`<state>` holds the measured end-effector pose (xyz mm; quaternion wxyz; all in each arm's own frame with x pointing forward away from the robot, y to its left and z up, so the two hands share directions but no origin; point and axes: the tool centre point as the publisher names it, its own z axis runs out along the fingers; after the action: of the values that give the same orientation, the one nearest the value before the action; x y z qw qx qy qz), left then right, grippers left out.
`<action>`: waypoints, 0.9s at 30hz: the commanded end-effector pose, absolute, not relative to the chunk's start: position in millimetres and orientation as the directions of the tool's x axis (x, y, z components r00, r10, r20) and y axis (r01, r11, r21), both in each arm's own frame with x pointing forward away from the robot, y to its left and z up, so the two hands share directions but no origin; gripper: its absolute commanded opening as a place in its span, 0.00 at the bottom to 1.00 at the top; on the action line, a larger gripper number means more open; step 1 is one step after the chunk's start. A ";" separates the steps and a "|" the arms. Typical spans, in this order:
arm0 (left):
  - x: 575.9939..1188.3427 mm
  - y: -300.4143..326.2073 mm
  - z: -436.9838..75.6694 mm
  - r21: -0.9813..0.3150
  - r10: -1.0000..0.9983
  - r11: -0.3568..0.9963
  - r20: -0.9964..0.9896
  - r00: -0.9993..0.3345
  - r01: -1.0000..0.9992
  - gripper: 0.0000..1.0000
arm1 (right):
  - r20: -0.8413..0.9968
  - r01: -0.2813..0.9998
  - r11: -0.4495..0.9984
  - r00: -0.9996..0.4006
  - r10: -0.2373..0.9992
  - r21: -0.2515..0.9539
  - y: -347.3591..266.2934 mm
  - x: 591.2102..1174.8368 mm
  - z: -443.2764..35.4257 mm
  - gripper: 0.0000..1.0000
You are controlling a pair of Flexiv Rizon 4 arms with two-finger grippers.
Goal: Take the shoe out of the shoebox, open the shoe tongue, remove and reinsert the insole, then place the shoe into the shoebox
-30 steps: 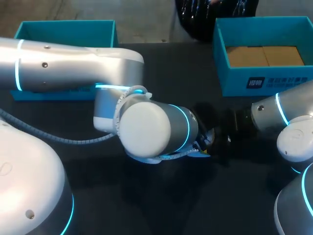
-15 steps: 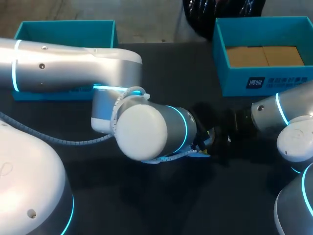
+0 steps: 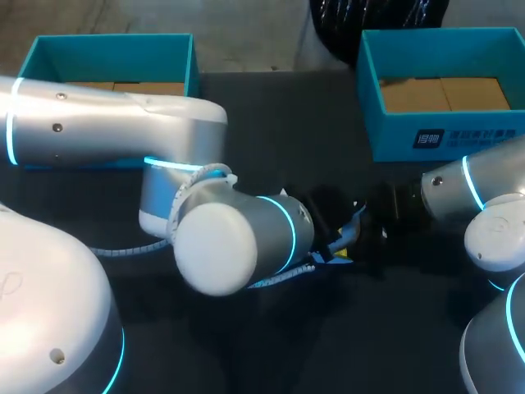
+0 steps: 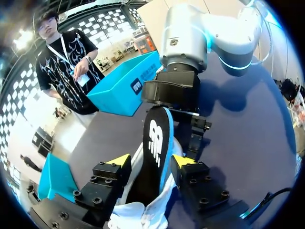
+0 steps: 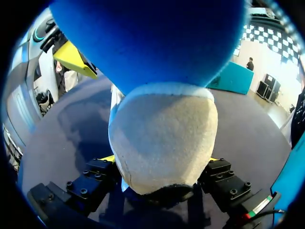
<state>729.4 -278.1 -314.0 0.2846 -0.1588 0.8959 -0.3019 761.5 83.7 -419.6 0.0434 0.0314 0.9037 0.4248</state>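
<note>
Lying across the dark worktop (image 3: 271,345) in the head view, the silver left arm (image 3: 123,135) comes in well short of the labelled teal cardboard shoebox (image 3: 443,135). The left gripper (image 3: 338,250) sits below that box's near-left corner. The silver right arm (image 3: 463,193) lies just under the same box's front wall. A second teal box (image 3: 107,38) stands far to the shoebox's left.

In the left wrist view, the black insole (image 4: 156,138), blue-edged with a white logo, stands upright between the left gripper's yellow tips. The jaws are clamped on it, one side also pressing the white fabric of the shoe (image 4: 143,212). The insole's far end points at the right arm's black wrist, with the shoebox just beyond.

In the right wrist view, the right gripper (image 5: 161,160) has its jaws closed on the shoe's cream, grainy rounded end. The insole's blue underside looms above it, and one yellow fingertip (image 5: 74,59) of the left gripper shows beside it.
</note>
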 end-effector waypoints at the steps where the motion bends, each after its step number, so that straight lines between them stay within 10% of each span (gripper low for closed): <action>1: 722.7 -278.0 -320.8 -0.632 -0.454 0.769 -0.438 -0.776 -0.094 0.52 | -0.052 0.021 0.639 -0.994 0.094 0.769 84.9 761.8 -418.9 0.00; 27: 724.2 -288.9 -342.4 -0.604 -0.429 0.794 -0.483 -0.763 -0.064 0.50 | -0.052 0.021 0.639 -0.994 0.094 0.769 84.9 761.8 -418.9 0.00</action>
<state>725.5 -282.7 -336.6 0.3121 -0.1357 0.8940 -0.2914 761.5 83.7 -419.6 0.0434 0.0314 0.9037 0.4248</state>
